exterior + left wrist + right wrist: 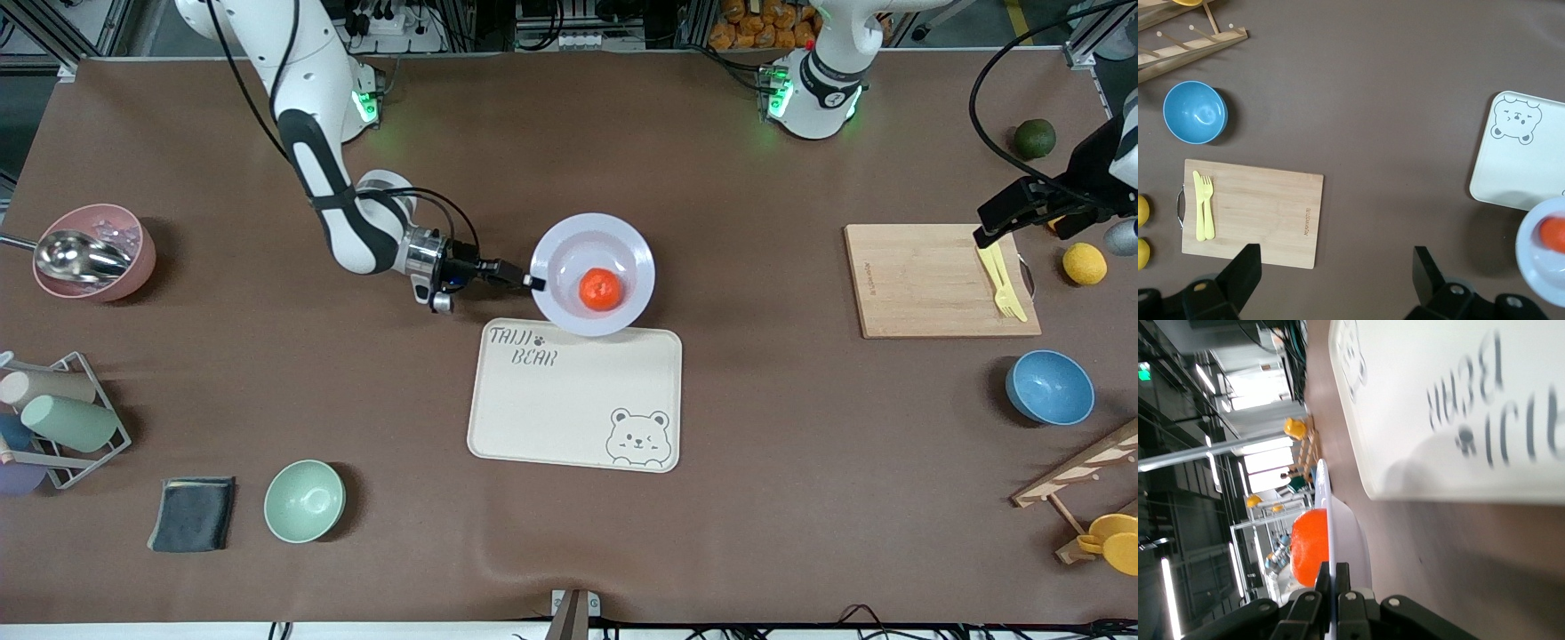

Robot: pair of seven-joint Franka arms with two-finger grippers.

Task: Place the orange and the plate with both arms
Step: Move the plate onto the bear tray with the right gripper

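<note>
Right gripper (534,283) pinches the round pale lavender plate (622,244) by its rim, so the small red-orange orange (600,290) could roll off if it tilts. Left gripper (1335,270) waits spread over the wooden cutting board (925,280).

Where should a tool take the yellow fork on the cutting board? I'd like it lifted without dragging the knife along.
Hedged: grip the yellow fork across its plain handle, coming straight down over the cutting board. It lies flat, pressed alongside the yellow knife, so only its side away from the knife is free. A narrow pinch there seems safest; whether a fingertip fits between them I cannot tell.
</note>
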